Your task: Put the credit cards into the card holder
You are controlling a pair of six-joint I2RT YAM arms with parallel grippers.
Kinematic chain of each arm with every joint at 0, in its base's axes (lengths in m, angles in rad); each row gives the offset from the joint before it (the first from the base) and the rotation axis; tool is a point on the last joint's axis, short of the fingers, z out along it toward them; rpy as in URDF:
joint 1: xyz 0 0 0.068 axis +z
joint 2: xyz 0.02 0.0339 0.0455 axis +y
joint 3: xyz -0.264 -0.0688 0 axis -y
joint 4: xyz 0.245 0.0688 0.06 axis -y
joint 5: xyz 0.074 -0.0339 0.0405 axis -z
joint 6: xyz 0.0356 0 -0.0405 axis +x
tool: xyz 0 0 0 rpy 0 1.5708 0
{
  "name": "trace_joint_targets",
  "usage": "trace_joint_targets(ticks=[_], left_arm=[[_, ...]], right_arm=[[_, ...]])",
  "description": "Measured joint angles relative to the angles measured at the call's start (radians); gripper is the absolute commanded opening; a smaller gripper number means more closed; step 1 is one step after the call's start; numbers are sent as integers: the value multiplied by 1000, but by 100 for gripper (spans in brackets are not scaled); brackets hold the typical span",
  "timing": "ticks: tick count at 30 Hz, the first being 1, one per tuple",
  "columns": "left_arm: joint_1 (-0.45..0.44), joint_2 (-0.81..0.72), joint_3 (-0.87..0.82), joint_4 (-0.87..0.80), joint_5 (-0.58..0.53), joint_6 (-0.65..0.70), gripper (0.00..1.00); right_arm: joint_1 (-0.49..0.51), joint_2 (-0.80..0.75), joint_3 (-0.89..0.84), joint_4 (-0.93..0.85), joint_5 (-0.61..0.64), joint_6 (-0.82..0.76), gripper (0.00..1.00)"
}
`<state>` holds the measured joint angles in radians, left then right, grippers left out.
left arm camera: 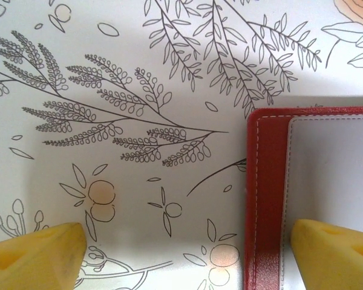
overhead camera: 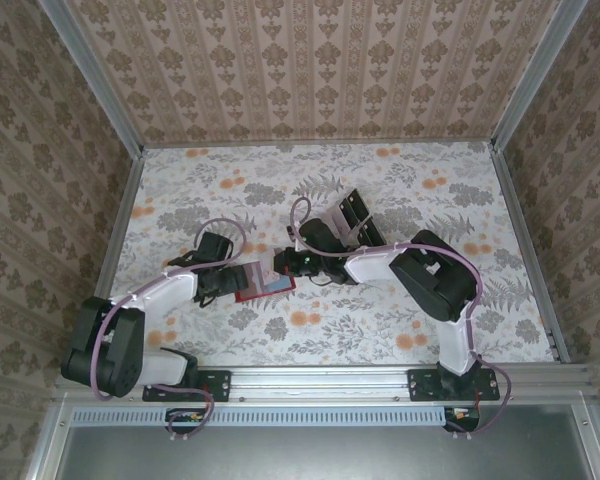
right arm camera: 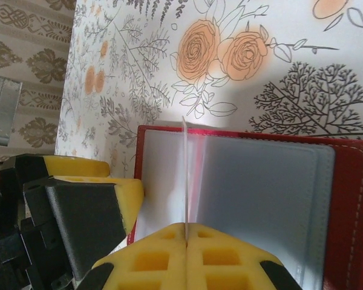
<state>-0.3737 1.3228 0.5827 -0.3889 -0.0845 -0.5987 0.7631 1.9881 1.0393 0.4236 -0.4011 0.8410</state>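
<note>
the card holder [left arm camera: 265, 199] looks like red leather, matt, with pale stitching; its inner pockets are smooth. the credit card [right arm camera: 185, 175] is thin pale plastic. the pads [right arm camera: 145, 261] are yellow, matt moulded plastic. the table [left arm camera: 139, 72] wears matt printed paper.
</note>
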Motion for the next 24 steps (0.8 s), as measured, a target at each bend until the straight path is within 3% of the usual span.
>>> trace_joint_targets(ticks=[18,24], left_arm=[[0,0,0,0,-3,-4,89],[0,-19,0,-5,-2,-11,94]], right_arm=[[12,42,2,88,-18,53,0],[12,42,2,101,-19,61,0]])
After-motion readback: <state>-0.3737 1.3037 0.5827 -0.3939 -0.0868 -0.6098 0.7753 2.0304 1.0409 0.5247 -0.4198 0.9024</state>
